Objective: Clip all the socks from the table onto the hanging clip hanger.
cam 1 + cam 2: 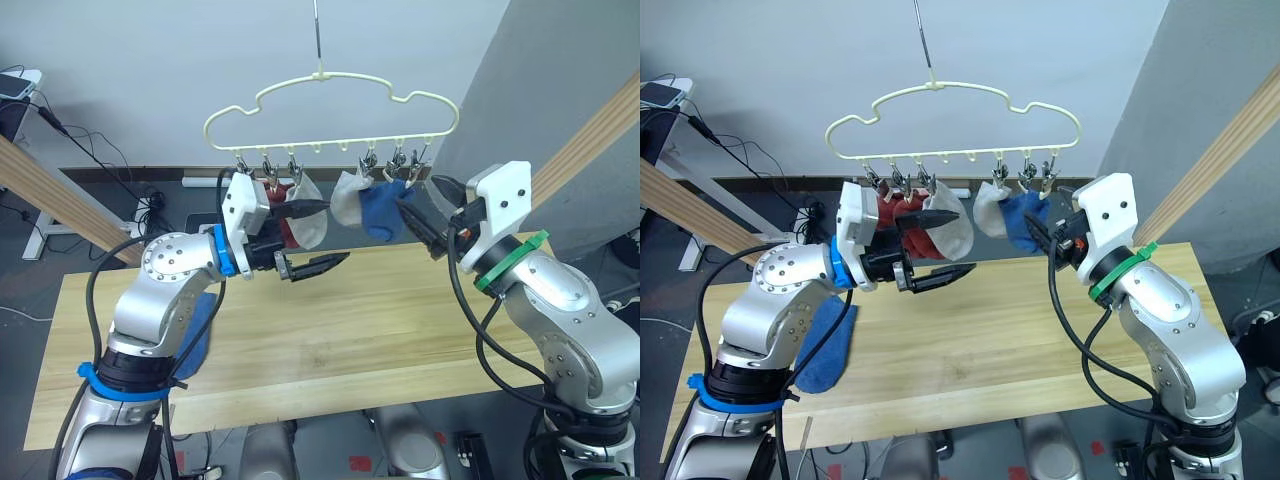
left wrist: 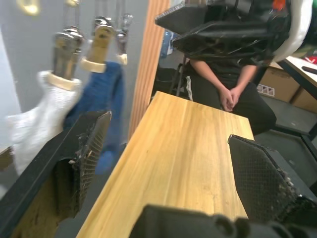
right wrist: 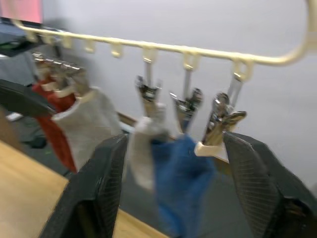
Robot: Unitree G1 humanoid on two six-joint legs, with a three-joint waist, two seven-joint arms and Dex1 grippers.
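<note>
The pale yellow clip hanger hangs above the table. Brick red socks and a light grey sock hang from its left clips. Another light grey sock and a blue sock hang further right. The outermost right clip carries nothing. A second blue sock lies on the table under my left arm. My left gripper is open just below the left-hand socks. My right gripper is open beside the hanging blue sock, with nothing between its fingers.
Thick slanted wooden beams stand at both sides behind the table. A person sits with clasped hands beyond the table's end. Cables and a white stand lie on the floor at the far left.
</note>
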